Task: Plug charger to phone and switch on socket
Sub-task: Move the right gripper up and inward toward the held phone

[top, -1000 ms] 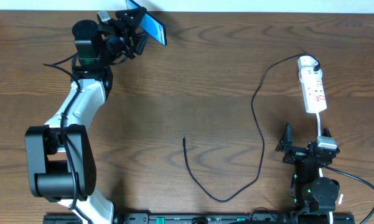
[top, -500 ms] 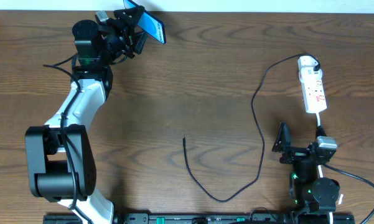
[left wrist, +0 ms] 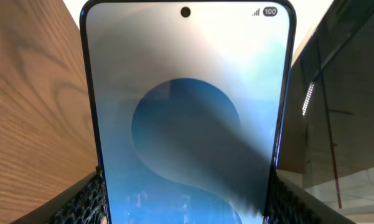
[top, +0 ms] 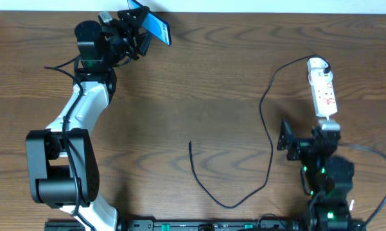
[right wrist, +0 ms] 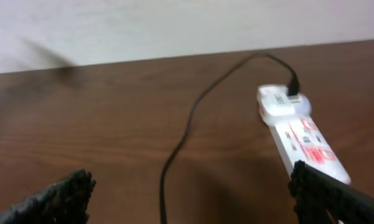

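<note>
My left gripper (top: 133, 29) is shut on the phone (top: 155, 27) and holds it tilted above the table's far left edge. In the left wrist view the blue screen (left wrist: 187, 118) fills the frame between my two pads (left wrist: 90, 199). The black charger cable (top: 268, 138) runs from the white socket (top: 323, 86) at the far right, loops down, and ends in a free plug tip (top: 190, 144) at mid-table. My right gripper (top: 302, 142) is open and empty, just below the socket (right wrist: 302, 134), with the cable (right wrist: 180, 143) between its fingers' lines.
A white cord (top: 329, 125) leaves the socket's near end toward my right arm. The wooden table (top: 199, 83) ends at a pale wall (right wrist: 174, 25) at the back.
My right gripper has moved up the table toward the socket. The left arm and phone have not moved.
</note>
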You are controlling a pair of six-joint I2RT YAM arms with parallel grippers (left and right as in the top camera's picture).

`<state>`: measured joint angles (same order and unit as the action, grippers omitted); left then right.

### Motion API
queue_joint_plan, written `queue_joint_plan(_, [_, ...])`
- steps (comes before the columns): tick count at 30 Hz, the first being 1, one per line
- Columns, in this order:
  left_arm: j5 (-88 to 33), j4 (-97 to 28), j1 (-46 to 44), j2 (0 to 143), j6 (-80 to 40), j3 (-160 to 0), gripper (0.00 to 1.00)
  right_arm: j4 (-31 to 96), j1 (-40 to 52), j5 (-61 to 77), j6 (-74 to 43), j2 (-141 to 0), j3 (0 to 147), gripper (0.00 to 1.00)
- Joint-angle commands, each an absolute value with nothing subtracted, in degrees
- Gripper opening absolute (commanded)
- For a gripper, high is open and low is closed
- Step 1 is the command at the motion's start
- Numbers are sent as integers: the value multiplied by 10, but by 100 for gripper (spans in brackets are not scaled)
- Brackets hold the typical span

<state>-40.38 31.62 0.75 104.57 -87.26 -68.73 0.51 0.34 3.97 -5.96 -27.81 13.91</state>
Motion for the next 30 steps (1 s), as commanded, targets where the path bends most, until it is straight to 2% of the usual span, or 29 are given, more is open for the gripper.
queue_joint_plan(1, [-415, 327, 9, 1034, -873, -693, 7, 6, 8, 91, 3, -395, 227, 99])
queue_joint_plan(10, [-429, 326, 9, 1034, -873, -693, 7, 3, 9, 265, 55, -691, 446, 99])
queue_joint_plan(17, [-447, 322, 9, 1034, -873, -693, 7, -71, 13, 489, 69, -843, 557, 99])
queue_joint_plan(23, [-459, 295, 9, 1034, -871, -693, 7, -152, 61, 501, 77, -891, 571, 99])
queue_joint_plan(30, [-460, 283, -9, 1034, -854, -693, 7, -189, 133, 483, 114, -921, 571, 99])
